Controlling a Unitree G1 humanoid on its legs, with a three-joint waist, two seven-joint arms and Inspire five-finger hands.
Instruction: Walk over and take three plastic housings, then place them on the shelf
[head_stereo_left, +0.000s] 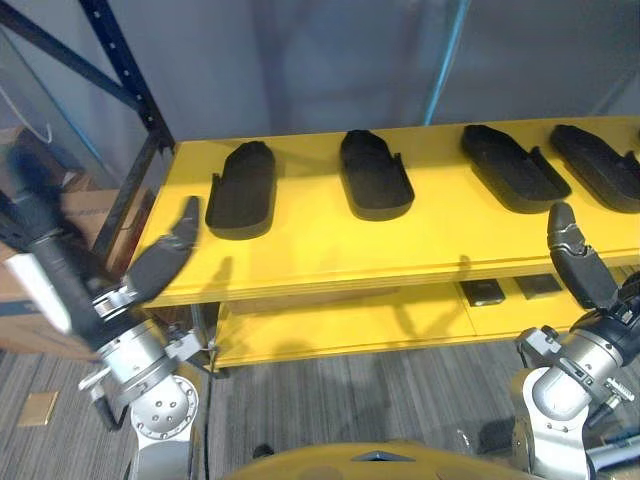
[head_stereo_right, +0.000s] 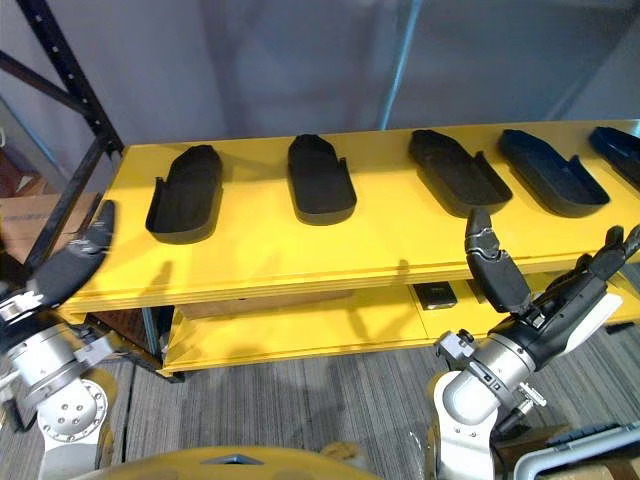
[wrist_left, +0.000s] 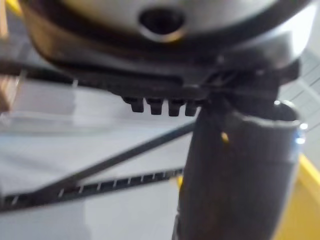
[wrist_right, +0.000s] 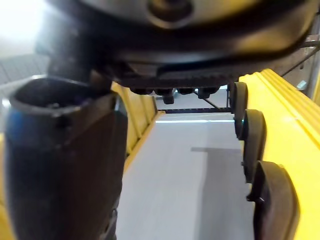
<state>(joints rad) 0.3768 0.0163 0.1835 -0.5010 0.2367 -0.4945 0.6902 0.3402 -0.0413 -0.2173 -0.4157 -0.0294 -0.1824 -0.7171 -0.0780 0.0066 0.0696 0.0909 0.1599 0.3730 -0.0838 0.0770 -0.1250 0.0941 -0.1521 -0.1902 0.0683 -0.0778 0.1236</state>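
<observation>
Black plastic housings (head_stereo_right: 321, 178) are lying in a row on the top board of the yellow shelf (head_stereo_left: 330, 255). Each one's long axis is running from the shelf's front edge toward its back edge. The ones nearer the shelf's right end are slanting a little, with their back ends leaning toward the shelf's left end. Their narrower, rounded ends are pointing to the back of the shelf and their wider ends to its front. They are showing as long, shallow, matte black shells with raised rims, hollow side up. The left-most housing (head_stereo_left: 242, 190) is lying apart from the shelf's left end, with bare board beside it.

A clear yellow strip is running along the shelf's front edge in front of the whole row, and open gaps are separating the housings. A grey wall (head_stereo_left: 300, 60) is standing just behind the shelf's back edge. A blue post (head_stereo_left: 125, 65) is rising at its left end.

The left hand (head_stereo_left: 165, 255) is hovering at the shelf's front left corner, fingers straight and spread, holding nothing. The right hand (head_stereo_right: 497, 268) is hovering before the front edge toward the shelf's right end, thumb up, fingers extended, empty.
</observation>
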